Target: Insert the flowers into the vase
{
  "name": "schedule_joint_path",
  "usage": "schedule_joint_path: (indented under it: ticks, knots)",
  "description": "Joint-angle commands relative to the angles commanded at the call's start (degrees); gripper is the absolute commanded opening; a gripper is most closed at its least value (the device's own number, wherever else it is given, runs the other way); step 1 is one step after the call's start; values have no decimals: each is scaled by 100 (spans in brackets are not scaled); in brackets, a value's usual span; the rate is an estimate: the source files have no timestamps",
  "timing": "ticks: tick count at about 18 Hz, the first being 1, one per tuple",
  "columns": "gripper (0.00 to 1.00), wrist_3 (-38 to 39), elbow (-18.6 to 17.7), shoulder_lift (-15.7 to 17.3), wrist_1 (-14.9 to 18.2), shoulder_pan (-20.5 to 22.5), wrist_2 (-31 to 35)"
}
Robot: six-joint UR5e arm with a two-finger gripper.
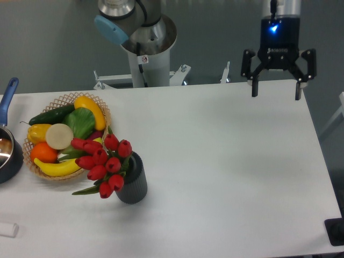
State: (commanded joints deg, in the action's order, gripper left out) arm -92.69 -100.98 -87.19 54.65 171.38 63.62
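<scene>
The flowers, a bunch of red closed tulip heads with green leaves, stand in the vase, a small dark grey ribbed cylinder on the table's left half. The heads lean left out of its mouth, toward the basket. My gripper hangs far off at the back right, above the table's far edge, pointing down. It is open and its two black fingers hold nothing.
A wicker basket with fruit and vegetables sits just left of the vase, touching the flower heads. A dark pot with a blue handle is at the left edge. A small white object lies front left. The arm's base stands behind the table.
</scene>
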Motion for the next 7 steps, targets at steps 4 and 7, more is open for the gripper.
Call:
schedule_joint_path:
  ticks: [4, 7]
  knots:
    - [100, -969, -105, 202, 423, 158, 379]
    - [100, -1040, -255, 290, 424, 220, 379]
